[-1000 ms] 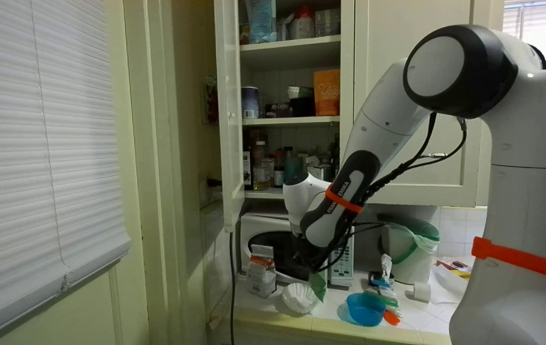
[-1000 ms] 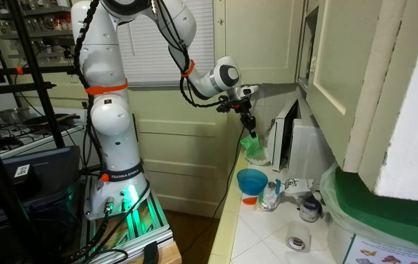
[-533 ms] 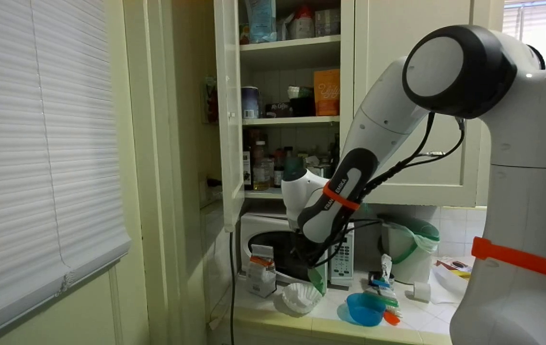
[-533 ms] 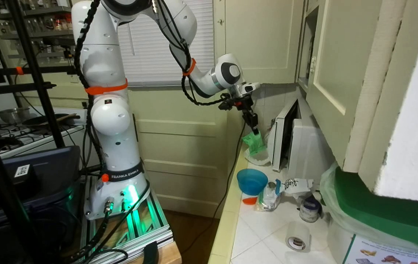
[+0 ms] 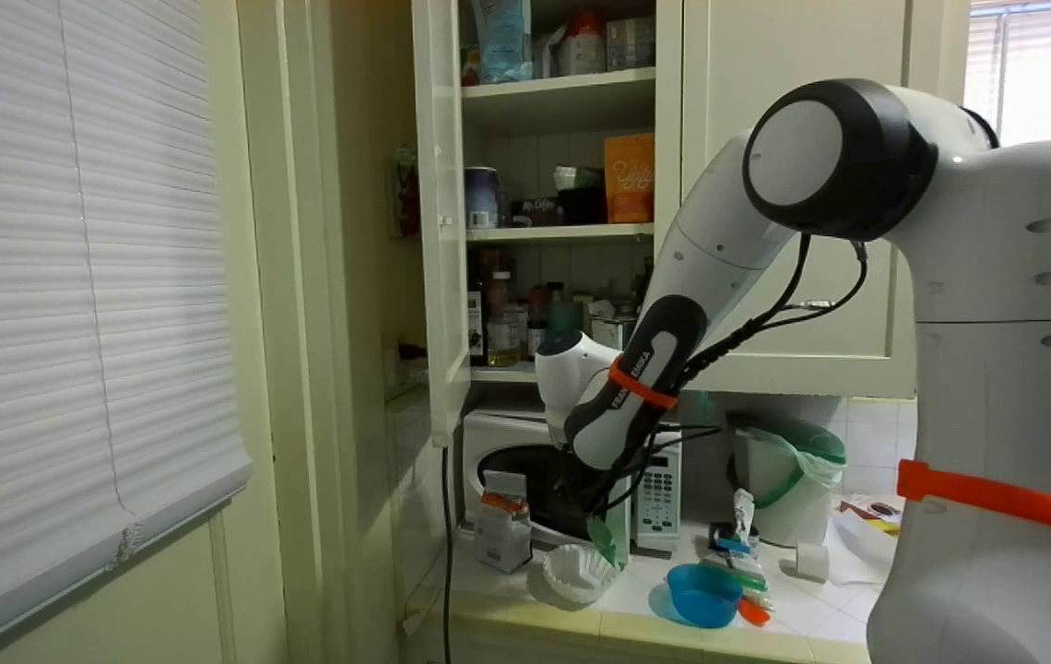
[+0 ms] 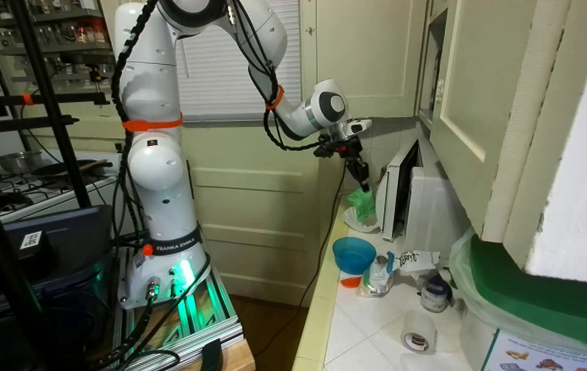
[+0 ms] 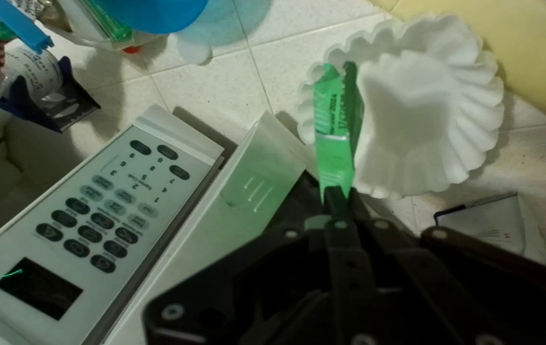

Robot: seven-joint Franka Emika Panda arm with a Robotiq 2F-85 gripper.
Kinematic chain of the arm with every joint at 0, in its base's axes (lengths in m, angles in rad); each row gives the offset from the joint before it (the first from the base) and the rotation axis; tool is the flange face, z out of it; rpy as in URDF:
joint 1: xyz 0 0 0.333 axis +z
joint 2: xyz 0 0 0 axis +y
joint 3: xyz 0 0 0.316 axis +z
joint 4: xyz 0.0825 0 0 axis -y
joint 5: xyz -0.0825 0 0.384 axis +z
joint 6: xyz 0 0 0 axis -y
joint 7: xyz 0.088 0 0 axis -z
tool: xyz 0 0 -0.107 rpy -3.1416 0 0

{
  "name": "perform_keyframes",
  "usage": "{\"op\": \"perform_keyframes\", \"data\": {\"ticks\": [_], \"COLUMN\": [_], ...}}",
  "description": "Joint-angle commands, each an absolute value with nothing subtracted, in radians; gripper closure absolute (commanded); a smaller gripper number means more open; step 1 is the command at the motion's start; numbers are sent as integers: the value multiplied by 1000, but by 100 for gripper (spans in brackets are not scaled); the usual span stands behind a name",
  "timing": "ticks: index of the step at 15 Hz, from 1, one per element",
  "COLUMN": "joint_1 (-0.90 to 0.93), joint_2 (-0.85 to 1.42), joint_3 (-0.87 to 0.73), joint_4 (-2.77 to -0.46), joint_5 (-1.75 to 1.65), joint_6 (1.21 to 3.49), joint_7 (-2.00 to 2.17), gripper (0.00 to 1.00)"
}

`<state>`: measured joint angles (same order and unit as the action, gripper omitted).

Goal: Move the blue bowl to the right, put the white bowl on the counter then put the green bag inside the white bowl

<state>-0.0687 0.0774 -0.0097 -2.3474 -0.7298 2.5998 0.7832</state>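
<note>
My gripper [image 7: 342,195] is shut on the green bag [image 7: 334,151], which hangs from the fingertips. The gripper also shows in an exterior view [image 6: 365,187], where the green bag [image 6: 363,206] hangs over the white bowl. The fluted white bowl [image 7: 407,110] stands on the pale counter [image 7: 210,84]. In the wrist view the bag overlaps the bowl's edge nearest the microwave; I cannot tell whether it touches. The white bowl also shows in both exterior views [image 5: 578,574] [image 6: 356,225]. The blue bowl [image 5: 703,595] stands apart on the counter, and shows partly in the wrist view [image 7: 163,12].
The microwave [image 7: 86,230] with its door [image 6: 391,193] ajar stands close beside the gripper. A white packet [image 5: 502,535] stands near the white bowl. Packets [image 6: 377,278], a jar [image 6: 435,294], a tape roll [image 6: 418,334] and a green-lidded bin [image 5: 784,503] stand beyond the blue bowl. An open cupboard door [image 5: 444,231] hangs above.
My gripper has moved a little with the green bag in it, toward the microwave side in an exterior view. The arm has shifted. The bowls have not moved.
</note>
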Motion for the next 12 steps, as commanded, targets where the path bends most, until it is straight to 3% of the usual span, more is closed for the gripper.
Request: {"op": "perform_keyframes", "data": {"ticks": [1,6,7,8,12], "joint_1": [-35,8,18,25,48], "joint_2": [160,240,255,264,274], "joint_3": [-32,-50,-56,-59,-69], "joint_4": [-2294,-2241,-2231,-2224,-2222], "joint_5": [-727,-730,-729,-721,-712], "joint_6": [2617,2602,2598,2591,2593], "joint_7": [798,803,806,797,782], "gripper": [100,100,74,73,44]}}
